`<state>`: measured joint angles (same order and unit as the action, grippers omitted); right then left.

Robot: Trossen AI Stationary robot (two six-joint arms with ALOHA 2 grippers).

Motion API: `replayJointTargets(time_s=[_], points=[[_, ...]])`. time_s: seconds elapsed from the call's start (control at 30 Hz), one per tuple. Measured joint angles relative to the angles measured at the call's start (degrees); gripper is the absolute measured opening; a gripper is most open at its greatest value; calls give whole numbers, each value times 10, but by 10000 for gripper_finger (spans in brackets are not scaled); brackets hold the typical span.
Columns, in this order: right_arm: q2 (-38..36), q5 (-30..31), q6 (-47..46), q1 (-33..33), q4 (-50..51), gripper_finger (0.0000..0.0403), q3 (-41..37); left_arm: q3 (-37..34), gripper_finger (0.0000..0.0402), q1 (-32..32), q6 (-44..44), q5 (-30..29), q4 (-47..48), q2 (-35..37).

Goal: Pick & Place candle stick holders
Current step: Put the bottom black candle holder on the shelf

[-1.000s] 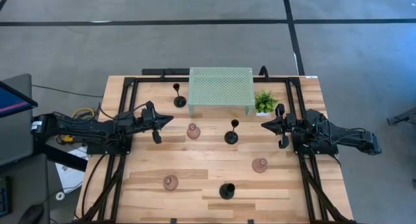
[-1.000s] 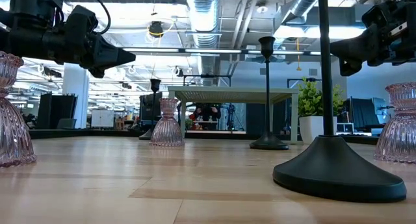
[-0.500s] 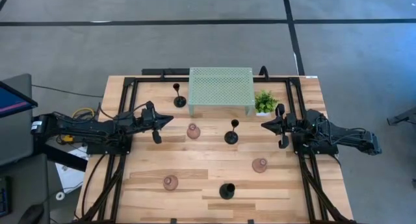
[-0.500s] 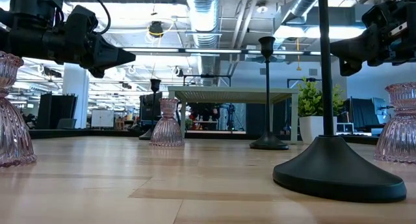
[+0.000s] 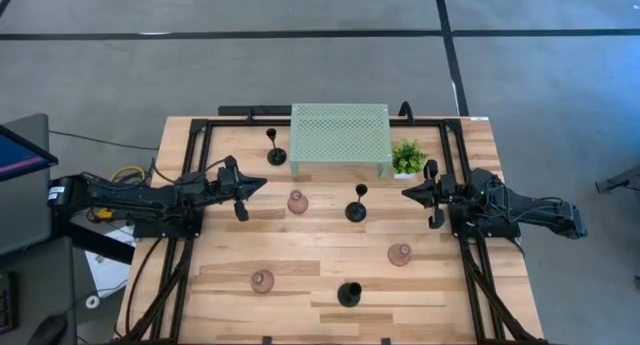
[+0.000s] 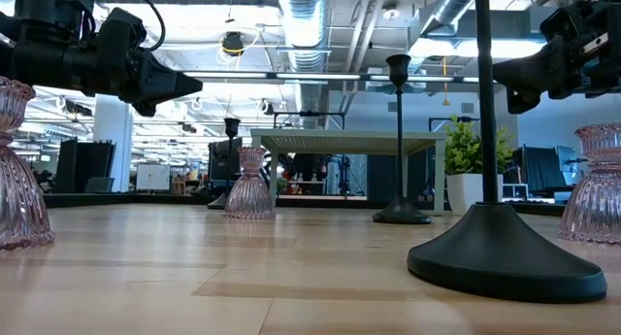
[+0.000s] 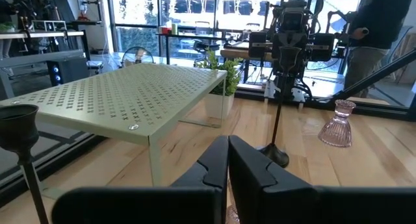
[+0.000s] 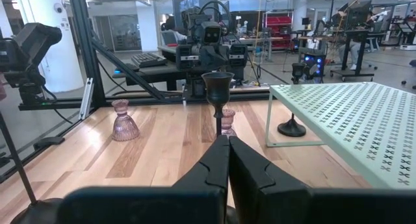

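Observation:
Three slim black holders stand on their round bases: one at the far left beside the stand [image 5: 275, 145], one mid-table [image 5: 357, 203], one near the front edge [image 5: 348, 294]. Three pinkish bulb-shaped holders stand at the middle [image 5: 297, 202], the right [image 5: 400, 254] and the front left [image 5: 262, 281]. My left gripper [image 5: 262, 185] is shut and empty above the table's left side, pointing right. My right gripper [image 5: 405, 193] is shut and empty above the right side, pointing left.
A pale green mesh stand [image 5: 340, 137] stands at the far middle, with a small green potted plant [image 5: 407, 157] to its right. Black frame rails [image 5: 200, 145] run along the table's left, right and far sides. A person stands beyond the table in the left wrist view [image 7: 383, 23].

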<state>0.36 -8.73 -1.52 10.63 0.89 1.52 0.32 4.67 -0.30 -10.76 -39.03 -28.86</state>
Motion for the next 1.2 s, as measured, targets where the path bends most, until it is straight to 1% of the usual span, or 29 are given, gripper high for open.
replayJointTargets(time_s=[0.23,0.37,0.43,0.57,0.7,0.97,1.2], points=[[0,0,0,0,-3,0,0,0,12,0,0,0,0,0],[0,-2,-3,0,-23,0,0,0,12,0,0,0,0,0],[0,-2,-23,0,-37,0,0,0,12,0,0,0,0,0],[0,13,-92,0,-50,0,0,0,12,0,0,0,0,0],[0,13,-104,-5,-45,0,0,0,12,0,0,0,0,0],[0,17,-106,-40,-47,0,0,0,12,0,0,0,0,0],[0,61,-106,-92,-67,0,0,0,12,0,0,0,0,0]])
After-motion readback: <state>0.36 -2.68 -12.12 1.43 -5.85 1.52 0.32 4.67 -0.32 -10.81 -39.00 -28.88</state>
